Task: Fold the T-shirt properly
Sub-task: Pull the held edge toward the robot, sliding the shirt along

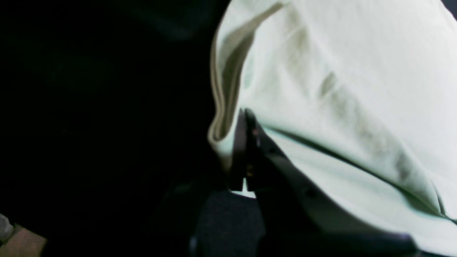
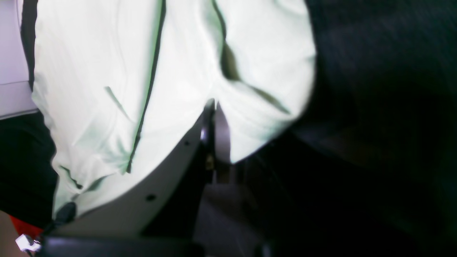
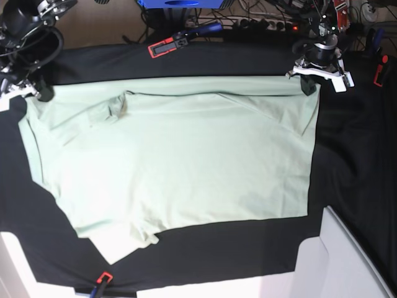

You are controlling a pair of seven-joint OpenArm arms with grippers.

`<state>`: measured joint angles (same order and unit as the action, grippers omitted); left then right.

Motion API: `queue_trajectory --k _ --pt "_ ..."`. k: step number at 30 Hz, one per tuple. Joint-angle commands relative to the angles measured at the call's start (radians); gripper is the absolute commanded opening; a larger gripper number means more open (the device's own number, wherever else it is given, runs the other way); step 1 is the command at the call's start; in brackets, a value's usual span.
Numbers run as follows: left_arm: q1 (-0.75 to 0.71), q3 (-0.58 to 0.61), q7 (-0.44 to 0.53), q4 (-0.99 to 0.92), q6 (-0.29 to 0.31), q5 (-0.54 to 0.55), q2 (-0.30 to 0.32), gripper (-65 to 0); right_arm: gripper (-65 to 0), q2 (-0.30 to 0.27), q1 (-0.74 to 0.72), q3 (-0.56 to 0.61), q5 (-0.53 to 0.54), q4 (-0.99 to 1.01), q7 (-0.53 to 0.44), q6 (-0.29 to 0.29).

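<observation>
The pale mint-green T-shirt (image 3: 180,155) lies spread on the black table cloth (image 3: 353,161), with one sleeve folded over at the upper left and another sticking out at the bottom left. My left gripper (image 3: 308,84) is shut on the shirt's far right corner; in the left wrist view its fingertips (image 1: 245,115) pinch a folded edge of the T-shirt (image 1: 339,89). At the far left corner my right gripper (image 3: 40,93) is likewise shut on the fabric. In the right wrist view that gripper (image 2: 213,105) clamps a bunched fold of the T-shirt (image 2: 107,89).
Red-and-black clamps hold the cloth at the back (image 3: 177,43), the front left (image 3: 102,280) and the right edge (image 3: 379,71). A white panel (image 3: 341,261) sits at the front right. Cables and a blue box (image 3: 180,3) lie behind the table.
</observation>
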<state>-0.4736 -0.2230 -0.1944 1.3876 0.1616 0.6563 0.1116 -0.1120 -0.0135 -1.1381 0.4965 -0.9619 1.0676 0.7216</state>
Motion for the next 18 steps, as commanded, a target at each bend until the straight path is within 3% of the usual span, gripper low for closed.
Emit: queue_trajectory --k 1,13,18 --pt "-0.015 -0.011 0.028 0.016 -0.01 0.003 0.013 -65.0 -65.0 -0.016 0.022 -0.003 -0.071 -0.012 0.027 -0.023" --pt "-0.116 -0.013 0.029 0.118 -0.01 0.004 0.012 -65.0 -65.0 -0.013 0.086 -0.003 -0.071 -0.018 0.027 -0.023" --pt "-0.138 -0.013 0.031 0.111 -0.01 0.009 0.007 -65.0 -65.0 0.013 0.106 -0.001 -0.072 -0.019 0.027 -0.023"
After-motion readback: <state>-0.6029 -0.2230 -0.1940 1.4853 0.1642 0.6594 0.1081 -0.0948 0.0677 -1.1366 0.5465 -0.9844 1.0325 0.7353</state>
